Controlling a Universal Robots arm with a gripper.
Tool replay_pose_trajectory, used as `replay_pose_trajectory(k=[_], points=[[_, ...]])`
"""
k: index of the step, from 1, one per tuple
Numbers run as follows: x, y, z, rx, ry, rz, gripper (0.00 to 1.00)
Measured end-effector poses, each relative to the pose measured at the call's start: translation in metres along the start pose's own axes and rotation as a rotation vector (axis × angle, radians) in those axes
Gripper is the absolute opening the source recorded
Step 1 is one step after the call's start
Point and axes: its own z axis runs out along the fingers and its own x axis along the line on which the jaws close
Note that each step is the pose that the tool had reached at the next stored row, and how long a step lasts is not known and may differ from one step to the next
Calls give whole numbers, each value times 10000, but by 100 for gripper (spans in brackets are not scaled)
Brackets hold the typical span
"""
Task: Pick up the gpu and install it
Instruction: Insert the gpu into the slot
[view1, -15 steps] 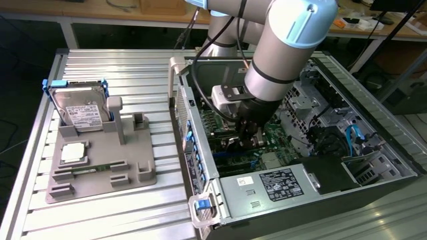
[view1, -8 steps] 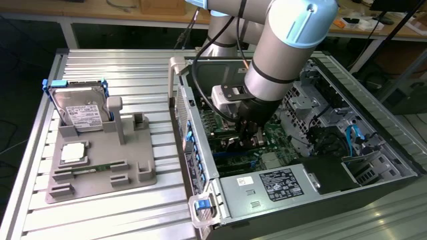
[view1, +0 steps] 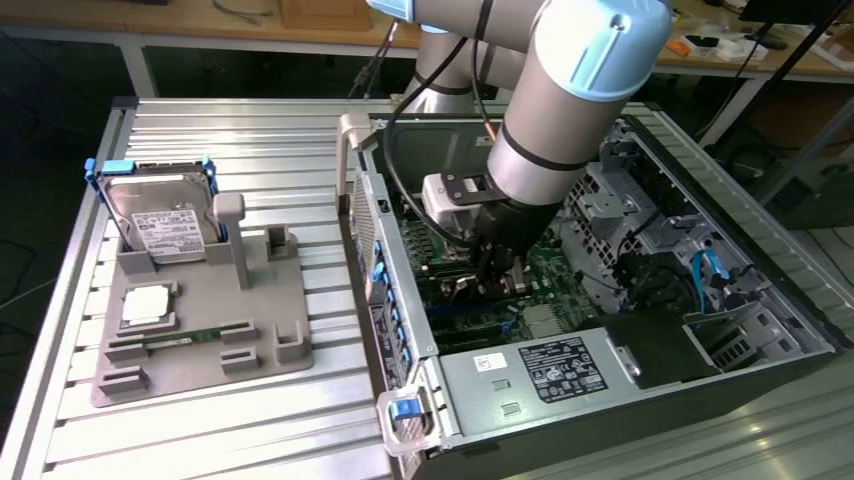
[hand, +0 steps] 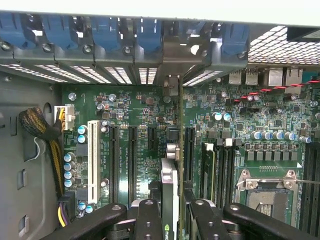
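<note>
Nearest the exterior camera, the open PC case (view1: 747, 400) lies on its side on the slatted aluminium table (view1: 267, 420). Power supply (view1: 554, 365) sits at the near end; its black label's text is too small to read.

To the exterior view's left, a grey fixture (view1: 267, 350) carries the hard drive (view1: 154, 215), label unreadable.

Just beyond the supply, the gripper (view1: 491, 280) is down inside the case over the green motherboard (view1: 547, 262). Arm (view1: 561, 110) comes in from the far side, forearm steeply tilted, wrist pointing down into the chassis.

Wrist view: black fingers (hand: 150, 220) clamped either side of the gpu (hand: 169, 190), narrow gap, card held edge-on. Card stands over the board among the black expansion slots (hand: 132, 160), with its end bracket (hand: 172, 55) at the rear slot openings by the blue latches (hand: 105, 30). Can't tell if it's seated. Logo on the card by the fingers is cut off, looks like NVIDIA. White slot (hand: 93, 160) and CPU socket (hand: 267, 192) flank it.

Far back, a wooden bench (view1: 267, 20).
</note>
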Motion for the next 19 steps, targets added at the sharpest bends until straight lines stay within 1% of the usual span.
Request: replay_pose_trajectory(k=[7, 8, 11, 19], points=[[0, 0, 9, 1, -2, -1, 27], [0, 0, 6, -7, -4, 1, 27], [-1, -22, -6, -66, -10, 3, 27], [0, -23, -8, -73, -7, 4, 27]])
